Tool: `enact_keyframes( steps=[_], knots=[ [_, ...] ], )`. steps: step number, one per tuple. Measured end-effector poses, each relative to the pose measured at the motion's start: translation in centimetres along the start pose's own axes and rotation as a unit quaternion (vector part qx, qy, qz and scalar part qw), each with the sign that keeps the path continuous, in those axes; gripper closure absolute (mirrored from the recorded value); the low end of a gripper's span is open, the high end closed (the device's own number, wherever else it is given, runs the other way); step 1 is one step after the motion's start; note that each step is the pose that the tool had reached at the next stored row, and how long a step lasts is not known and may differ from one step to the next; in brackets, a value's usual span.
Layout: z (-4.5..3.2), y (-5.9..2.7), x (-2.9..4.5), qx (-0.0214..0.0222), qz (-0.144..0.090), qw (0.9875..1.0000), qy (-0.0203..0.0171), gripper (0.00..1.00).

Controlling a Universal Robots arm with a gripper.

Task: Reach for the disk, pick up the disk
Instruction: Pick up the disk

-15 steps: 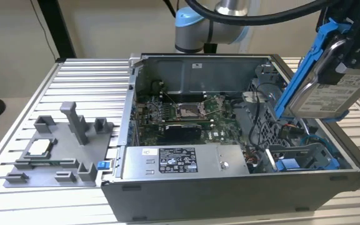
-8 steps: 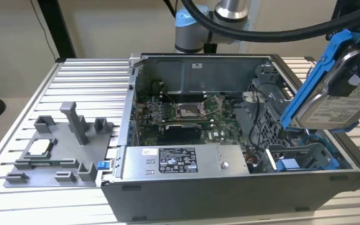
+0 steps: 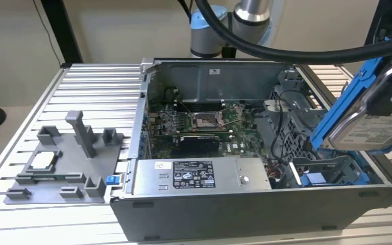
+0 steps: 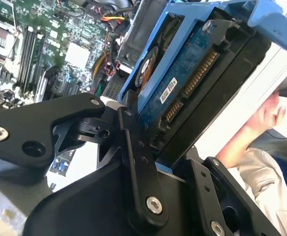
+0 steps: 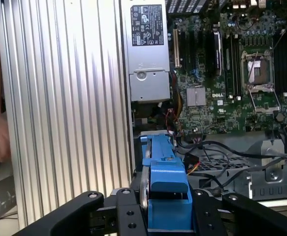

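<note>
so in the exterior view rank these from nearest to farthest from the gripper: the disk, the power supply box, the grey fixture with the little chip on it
1. The disk: held in the gripper, raised above the case's end at the exterior view's right.
2. The power supply box: along the case's near wall, mid-frame.
3. The grey fixture: outside the case, on the table at the exterior view's left.

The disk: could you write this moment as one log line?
gripper: shut on disk | disk: lifted above open computer case | power supply: inside case

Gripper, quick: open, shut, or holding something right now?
Gripper: shut on the disk, lifted above the open computer case.
</note>
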State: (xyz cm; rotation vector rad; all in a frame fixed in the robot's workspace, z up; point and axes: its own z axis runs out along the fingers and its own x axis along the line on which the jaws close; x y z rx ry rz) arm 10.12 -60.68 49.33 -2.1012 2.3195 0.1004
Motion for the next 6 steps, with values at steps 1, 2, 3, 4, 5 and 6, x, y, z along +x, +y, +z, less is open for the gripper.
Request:
enact_keyframes(
  steps=[1,2,3,4,5,6],
  knots=[
    [0.0,0.0,0.0,0.0,0.0,1.0,-0.0001,1.0],
    [0.0,0.0,0.0,0.0,0.0,1.0,-0.0001,1.0],
    [0.0,0.0,0.01,0.0,0.0,1.0,0.0,1.0],
    [0.0,0.0,0.02,0.0,0.0,1.0,0.0,1.0],
    [0.0,0.0,0.02,0.0,0.0,1.0,0.0,1.0],
    [0.0,0.0,0.02,0.0,0.0,1.0,0.0,1.0]
  ],
)
